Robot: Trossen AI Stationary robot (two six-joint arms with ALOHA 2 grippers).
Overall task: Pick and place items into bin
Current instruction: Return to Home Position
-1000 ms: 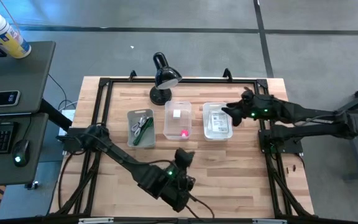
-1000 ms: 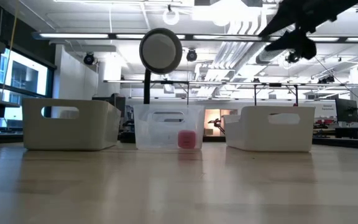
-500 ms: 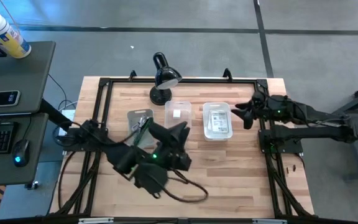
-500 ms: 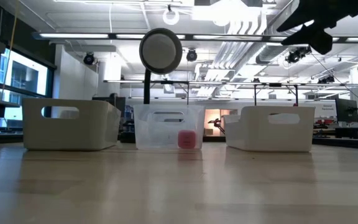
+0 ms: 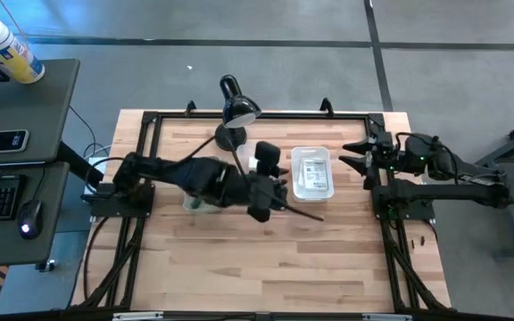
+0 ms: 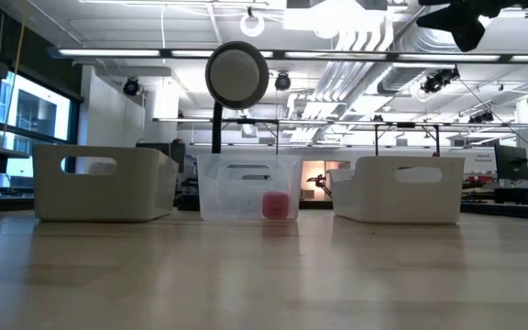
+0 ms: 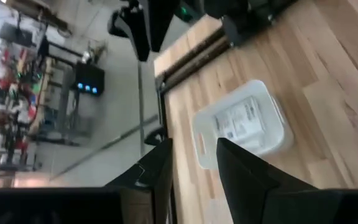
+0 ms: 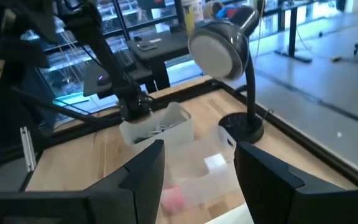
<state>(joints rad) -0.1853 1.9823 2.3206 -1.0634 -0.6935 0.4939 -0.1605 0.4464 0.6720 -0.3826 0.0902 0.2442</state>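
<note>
Three small bins stand in a row mid-table. The right white bin [image 5: 312,172] holds the white printed packets [image 7: 242,122]. The middle clear bin [image 6: 248,188] holds the pink cube [image 6: 276,205] and the white block [image 8: 215,162]. The left bin [image 8: 157,127] holds scissors and a green-handled tool. My left arm lies across the left and middle bins, hiding them in the high view. My left gripper [image 5: 279,185] is open, points toward the right bin and holds nothing. My right gripper [image 5: 355,153] is open and empty over the table's right frame rail.
A black desk lamp [image 5: 233,111] stands on its round base just behind the bins, its head [image 6: 236,75] above the clear bin. A black cable [image 5: 306,212] trails from my left arm over the bare wood near the bins. A black frame [image 5: 150,120] borders the table.
My left arm has swung from the table's near edge toward the far side and right, and now lies stretched over the left and middle bins. My right gripper has drawn back from above the right bin toward the table's right edge.
</note>
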